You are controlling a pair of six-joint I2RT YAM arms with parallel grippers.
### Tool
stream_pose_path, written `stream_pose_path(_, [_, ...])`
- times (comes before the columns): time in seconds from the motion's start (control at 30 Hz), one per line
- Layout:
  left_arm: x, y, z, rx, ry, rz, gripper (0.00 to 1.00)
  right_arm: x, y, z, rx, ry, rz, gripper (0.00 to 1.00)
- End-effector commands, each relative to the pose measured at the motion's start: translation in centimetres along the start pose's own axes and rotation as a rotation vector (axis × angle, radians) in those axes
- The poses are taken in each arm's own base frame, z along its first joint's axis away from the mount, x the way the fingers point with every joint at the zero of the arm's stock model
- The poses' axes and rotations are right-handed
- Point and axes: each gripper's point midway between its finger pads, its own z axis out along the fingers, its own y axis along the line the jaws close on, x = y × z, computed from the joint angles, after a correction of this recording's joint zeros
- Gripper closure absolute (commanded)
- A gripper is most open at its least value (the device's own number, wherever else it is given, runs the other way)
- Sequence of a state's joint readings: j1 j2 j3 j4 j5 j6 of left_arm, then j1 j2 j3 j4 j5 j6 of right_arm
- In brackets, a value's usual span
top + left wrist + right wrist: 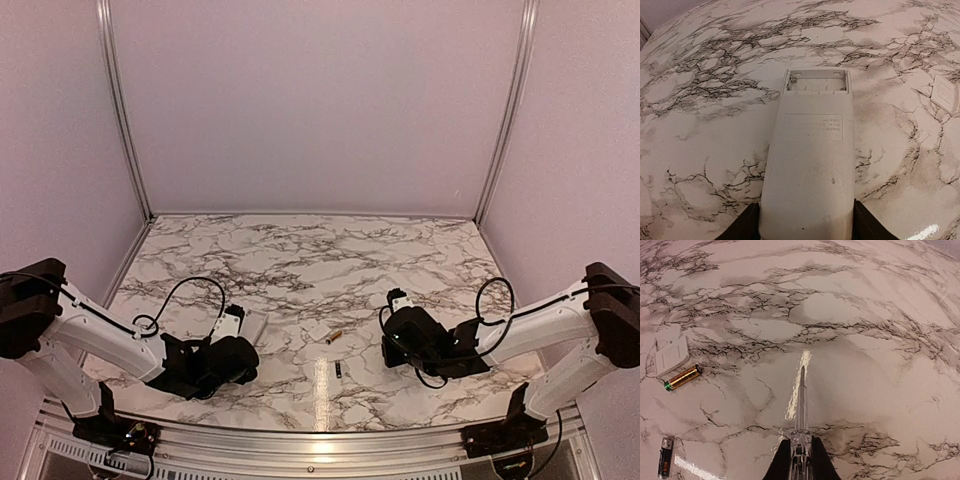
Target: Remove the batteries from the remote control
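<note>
While the left hand [807, 222] grips the remote control [812, 150], the right hand [798, 454] pinches a thin stick [801, 395]

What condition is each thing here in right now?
Remote control: face down, battery bay open and empty, gripped by left gripper.
Back panel: off, lying on table.
Gold battery: out, lying flat.
Dark battery: out, lying flat.
Right gripper: shut on thin stick.
</note>
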State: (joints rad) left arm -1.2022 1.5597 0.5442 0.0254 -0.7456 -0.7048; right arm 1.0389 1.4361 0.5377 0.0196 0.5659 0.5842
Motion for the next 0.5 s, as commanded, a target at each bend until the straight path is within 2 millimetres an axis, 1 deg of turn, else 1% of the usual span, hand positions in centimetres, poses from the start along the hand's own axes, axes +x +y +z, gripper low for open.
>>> stream_pose_path(0.0, [0.8, 0.4, 0.8, -0.025, 0.020, -0.044, 1.00, -0.2, 0.7, 0.1, -0.019, -0.011, 0.035, 1.00])
stream_pose_path(0.13, [1.7, 0.3, 1.6, -0.028, 0.067, -0.053, 1.00, 0.2, 0.8, 0.2, -0.023, 0.000, 0.035, 0.99])
stream_pose_path(0.3, [2.4, 0.0, 2.0, -0.005, 0.107, -0.075, 1.00, 0.6, 0.8, 0.2, -0.028, 0.009, 0.043, 0.97])
stream_pose_path(0.47, [3.0, 0.1, 2.3, 0.005, 0.147, -0.103, 1.00, 0.9, 0.9, 0.3, -0.036, 0.019, 0.048, 0.92])
